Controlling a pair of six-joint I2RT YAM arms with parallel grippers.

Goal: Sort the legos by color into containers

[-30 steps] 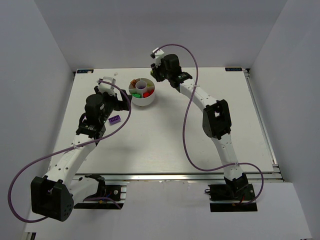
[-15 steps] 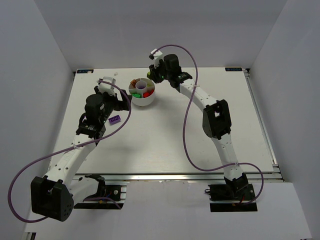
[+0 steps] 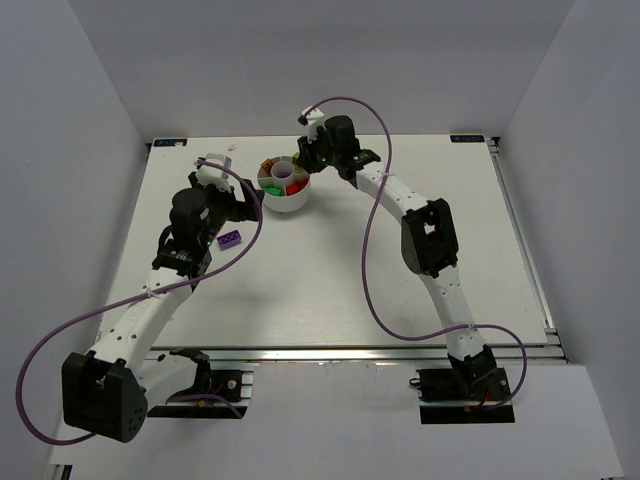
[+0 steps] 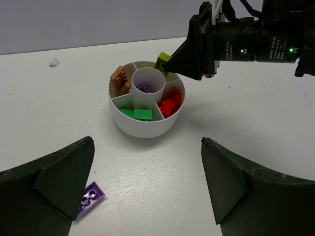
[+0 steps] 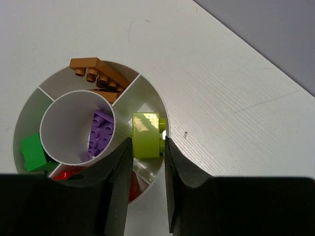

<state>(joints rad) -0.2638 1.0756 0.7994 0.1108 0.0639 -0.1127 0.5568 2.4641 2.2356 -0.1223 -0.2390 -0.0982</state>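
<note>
Nearest me, the left gripper [image 4: 146, 147] has not budged over the last second: its jaws stand wide apart with nothing between them, hanging high over the table [image 3: 330, 290] and pointed at the dish. Just beside its left finger lies a purple brick [image 4: 89, 199], flat on the table and well short of the dish, exactly where it was a moment ago. Beyond that sits the white dish [image 4: 147, 125], already partly filled: green bricks [image 4: 138, 113] in the near wedge, red bricks [image 4: 170, 104] to the right, an orange brick [image 4: 119, 77] propped on edge in the far-left wedge, and a purple piece [image 5: 100, 132] down in the centre well. The change is at the far side. The right gripper [image 5: 147, 147] has swung in from behind the dish and come down, so that it now hangs over the far-right wedge, closed on a lime brick [image 5: 146, 132] pinched between its two fingers. The brick sits over the gap between the centre well and the outer rim; whether it touches the wedge floor I cannot tell. To my eye this wedge has no other colour in it, so the drop looks ready: opening the fingers should land it. That would leave the loose purple brick as the piece left outside the dish.
</note>
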